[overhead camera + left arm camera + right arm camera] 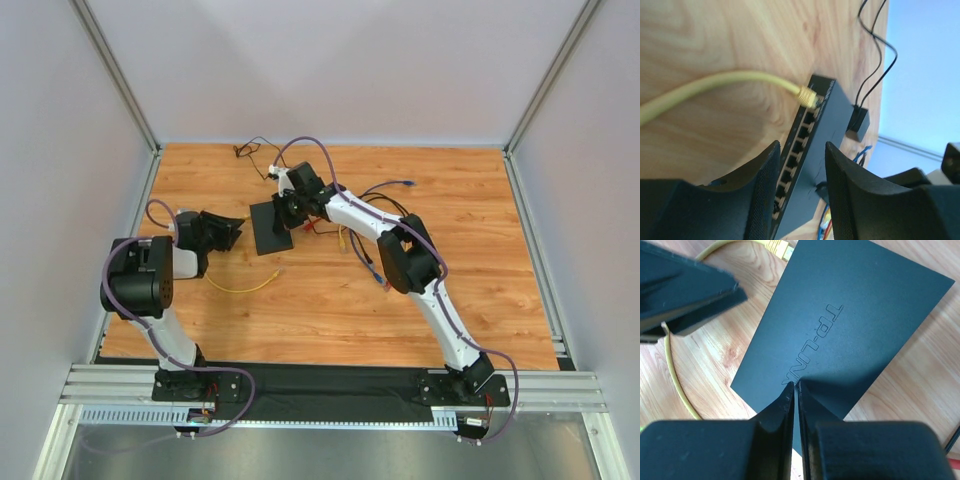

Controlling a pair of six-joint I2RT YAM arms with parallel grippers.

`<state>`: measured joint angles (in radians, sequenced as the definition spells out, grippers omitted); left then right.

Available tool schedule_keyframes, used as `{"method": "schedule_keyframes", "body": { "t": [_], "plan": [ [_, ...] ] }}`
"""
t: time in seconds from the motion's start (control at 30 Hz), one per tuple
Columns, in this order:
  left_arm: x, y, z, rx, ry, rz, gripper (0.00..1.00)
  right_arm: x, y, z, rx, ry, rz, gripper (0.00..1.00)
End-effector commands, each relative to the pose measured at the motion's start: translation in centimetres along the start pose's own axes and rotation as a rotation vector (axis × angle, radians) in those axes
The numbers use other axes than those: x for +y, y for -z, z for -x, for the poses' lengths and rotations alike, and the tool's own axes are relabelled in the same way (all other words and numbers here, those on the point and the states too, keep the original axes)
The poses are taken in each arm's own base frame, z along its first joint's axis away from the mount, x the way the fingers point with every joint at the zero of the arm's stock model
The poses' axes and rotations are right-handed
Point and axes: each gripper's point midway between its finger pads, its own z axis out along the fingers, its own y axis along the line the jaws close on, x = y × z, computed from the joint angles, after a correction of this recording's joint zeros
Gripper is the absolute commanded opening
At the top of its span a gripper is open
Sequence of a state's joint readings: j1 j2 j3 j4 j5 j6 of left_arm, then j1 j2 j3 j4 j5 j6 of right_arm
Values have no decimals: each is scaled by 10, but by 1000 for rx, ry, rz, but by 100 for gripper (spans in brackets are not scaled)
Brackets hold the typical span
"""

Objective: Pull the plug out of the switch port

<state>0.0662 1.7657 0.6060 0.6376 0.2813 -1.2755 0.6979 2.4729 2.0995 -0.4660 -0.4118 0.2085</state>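
On the wooden bench, the left hand hangs with its fingers spread, holding nothing. It sits at the 9 o'clock side of the switch, which lies flat a little toward 10 o'clock of the bench's middle in the overhead view. From the left wrist we see the row of ports along the switch's thin side framed between the two fingers. The plug of the yellow cable is at the last port at the far end; we cannot tell how deep it sits. A small black adapter on thin black wire lies just beyond the switch. The right hand, reaching in from 4 o'clock, has its fingers pressed together, pinching nothing, and its tips appear to rest on the switch's lettered top near one edge. At 2 o'clock of the switch, loose cables lie beside the right arm.
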Motion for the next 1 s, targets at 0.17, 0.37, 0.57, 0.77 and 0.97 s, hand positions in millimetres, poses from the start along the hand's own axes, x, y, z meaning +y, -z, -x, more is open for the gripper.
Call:
{"method": "schedule_keyframes", "body": {
  "t": [0.17,0.37,0.57,0.77,0.97],
  "plan": [
    [-26,-31,24,-47,22,-76,48,-5,-3,-4,32,24,-51,7],
    [-18,-40,15,7,31,-78,45,-8,-5,-6,45,26,-65,6],
    [-4,-46,11,27,28,-37,45,-11,-5,-8,49,24,-75,6],
    [5,-54,7,45,47,-27,43,-10,-5,-7,48,28,-74,6],
    [6,-52,10,20,54,-14,40,-11,-5,-8,49,23,-72,6]
  ]
}}
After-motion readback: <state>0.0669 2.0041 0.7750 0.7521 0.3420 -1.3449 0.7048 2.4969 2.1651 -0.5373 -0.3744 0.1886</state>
